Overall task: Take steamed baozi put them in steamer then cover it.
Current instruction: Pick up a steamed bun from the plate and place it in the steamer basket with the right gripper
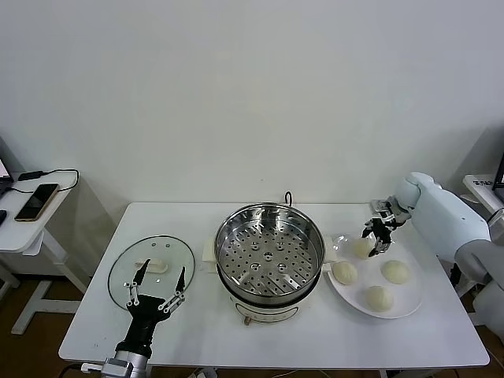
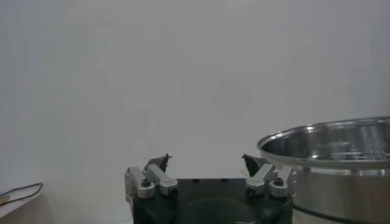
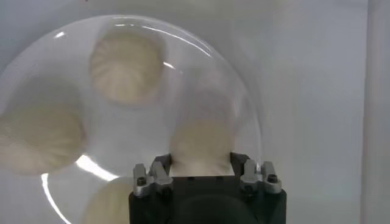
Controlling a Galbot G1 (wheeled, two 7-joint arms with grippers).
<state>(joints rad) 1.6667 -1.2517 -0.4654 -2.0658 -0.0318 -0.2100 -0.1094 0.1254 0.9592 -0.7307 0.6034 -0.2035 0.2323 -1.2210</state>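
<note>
The steel steamer (image 1: pixel 270 256) stands open at the table's middle, its perforated tray bare; it also shows in the left wrist view (image 2: pixel 341 164). Four cream baozi lie on a white plate (image 1: pixel 409 303) to its right. My right gripper (image 1: pixel 378 236) is down at the plate's far-left baozi (image 1: pixel 362 247). In the right wrist view that gripper (image 3: pixel 200 159) has its fingers pressed on both sides of this baozi (image 3: pixel 201 143), which still rests on the plate (image 3: pixel 244 103). My left gripper (image 1: pixel 163 272) hovers open and empty over the lid; the left wrist view shows it too (image 2: pixel 206 161).
The round glass lid (image 1: pixel 126 268) with a white handle lies flat to the left of the steamer. The other three baozi (image 1: pixel 344 272) (image 1: pixel 395 272) (image 1: pixel 379 298) sit close together on the plate. A side table with a phone (image 1: pixel 35 201) stands at far left.
</note>
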